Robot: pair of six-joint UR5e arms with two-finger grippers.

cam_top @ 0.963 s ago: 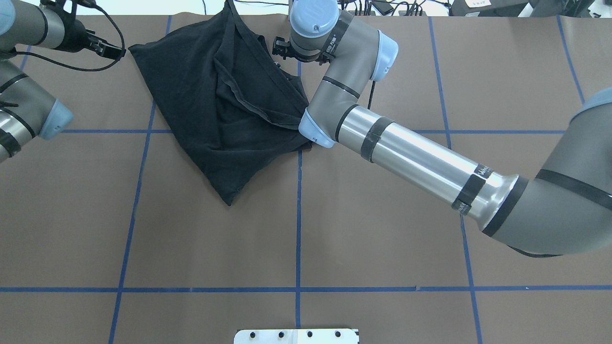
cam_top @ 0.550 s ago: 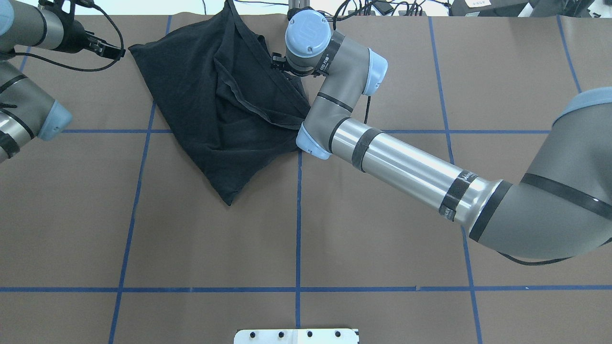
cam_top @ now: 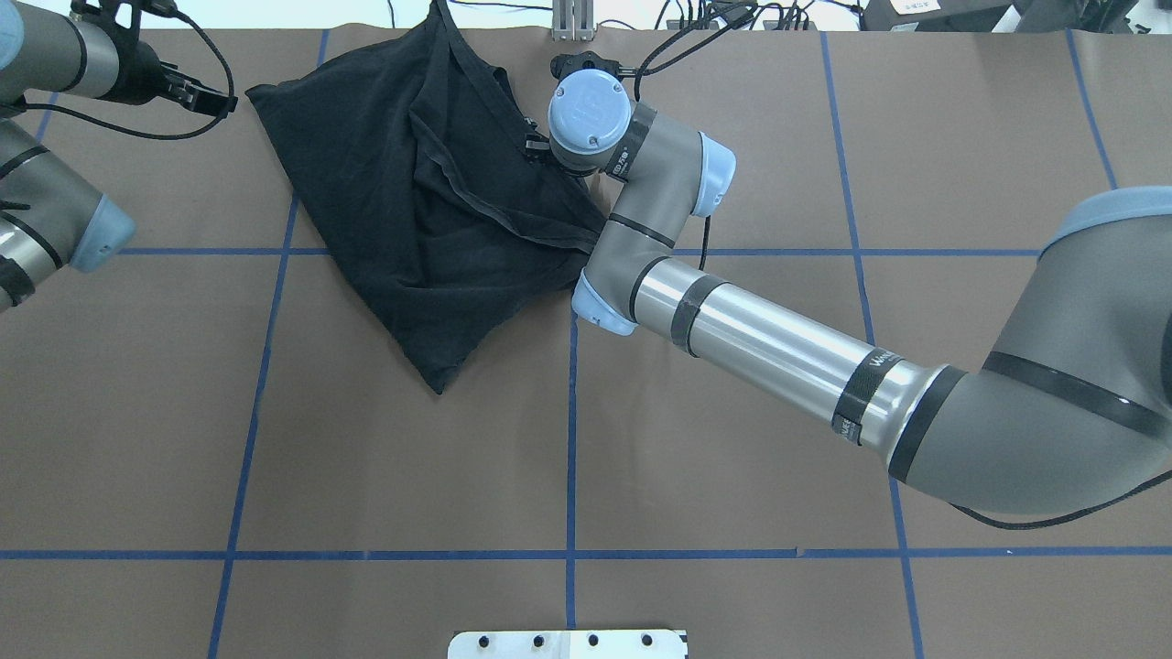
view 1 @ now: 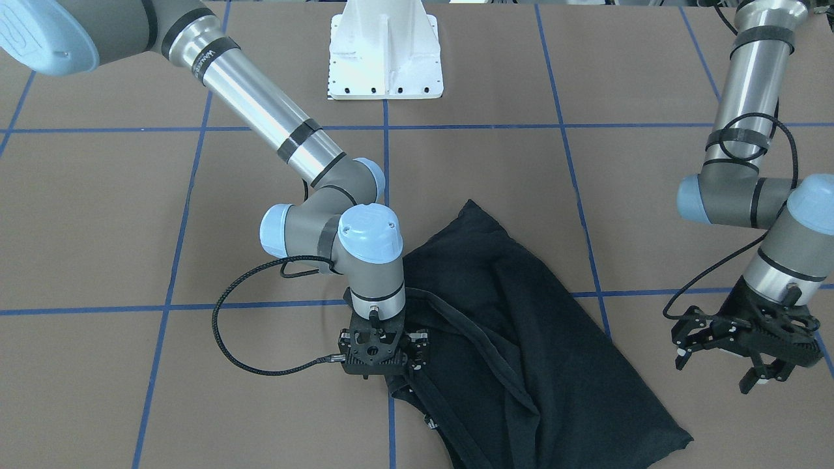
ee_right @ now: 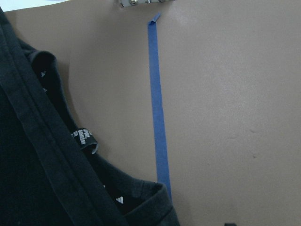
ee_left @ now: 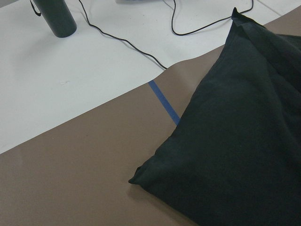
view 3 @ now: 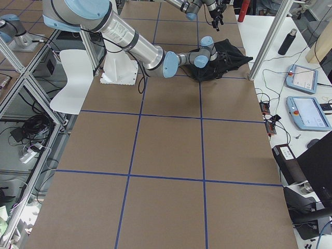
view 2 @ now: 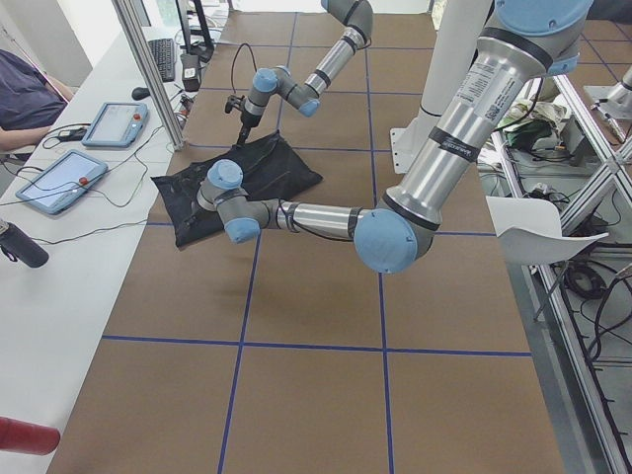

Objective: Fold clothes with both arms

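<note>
The black T-shirt [cam_top: 421, 201] lies crumpled at the table's far side, plain side up, with no print showing; it also shows in the front view [view 1: 521, 352]. My right gripper [view 1: 381, 372] points steeply down at the shirt's collar edge, its linkages spread, open. The right wrist view shows the collar with its label [ee_right: 84, 139] beside a blue tape line; no fingers show there. My left gripper [view 1: 713, 368] is open and empty, hovering just off the shirt's corner [ee_left: 136, 181]. In the overhead view it [cam_top: 220, 99] sits left of the shirt.
The white pedestal base [view 1: 384, 58] stands at the robot's side. Blue tape lines [cam_top: 570, 439] grid the brown table. Past the far edge are cables, a dark bottle [ee_left: 56, 16], tablets [view 2: 59, 183] and an operator [view 2: 25, 99].
My right wrist has moved back from the far edge and come down over the shirt's collar side. The left arm has barely moved. The shirt lies as before.
</note>
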